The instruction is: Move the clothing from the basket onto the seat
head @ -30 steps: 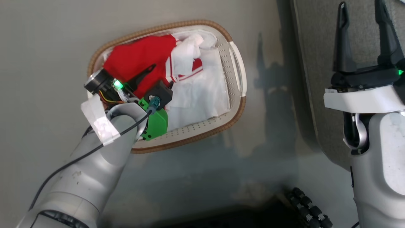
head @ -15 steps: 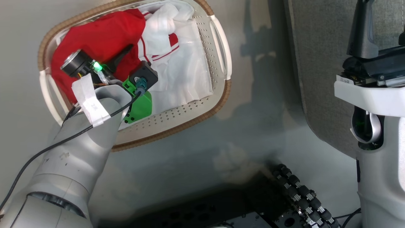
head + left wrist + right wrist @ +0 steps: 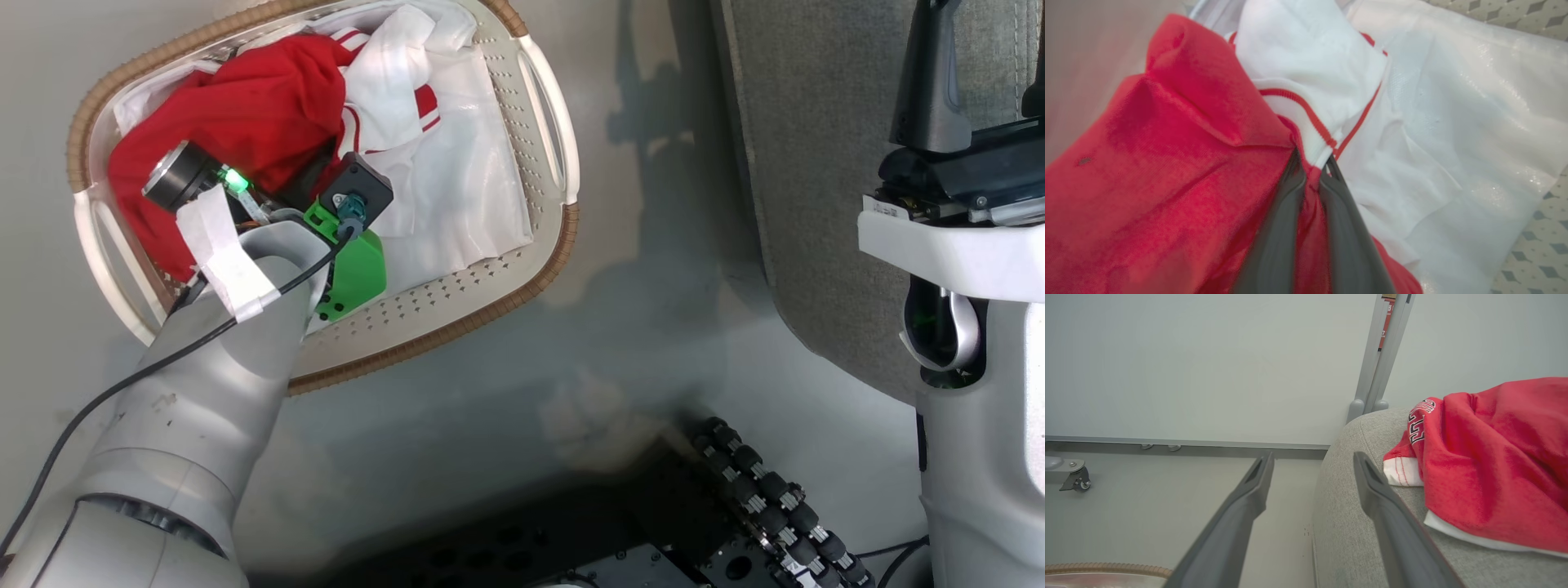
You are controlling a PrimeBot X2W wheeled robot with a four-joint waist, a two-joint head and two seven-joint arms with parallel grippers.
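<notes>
Left hand (image 3: 1312, 157) is down inside the basket (image 3: 457, 304), clenched on the clothing (image 3: 237, 106); both dark fingers (image 3: 1278, 228) are pinched together on a fold of red fabric right where the white, red-striped trim meets it; a strip of red shows squeezed between them. The red piece is bunched up at the basket's far-left end, with its white panel crumpled against it toward the middle; it is all inside the rim. White liner sheet (image 3: 465, 204) lies flat under it and covers the rest of the basket bottom; perforated plastic shows along the near edge. The basket sits on the grey floor (image 3: 490, 392), set apart from the seat (image 3: 816, 163), with a strip of bare floor between them.

Right hand (image 3: 1313, 457) is released, fingers spread wide with nothing between them; it is held up over the seat's rounded edge, pointing toward the pale wall (image 3: 1208, 367). A second red garment (image 3: 1494, 457) already lies on the seat cushion, with white hem and white lettering visible, just beside the right finger in the wrist view; not touching as far as I can tell. A small caster (image 3: 1075, 479) stands on the floor by the wall.
</notes>
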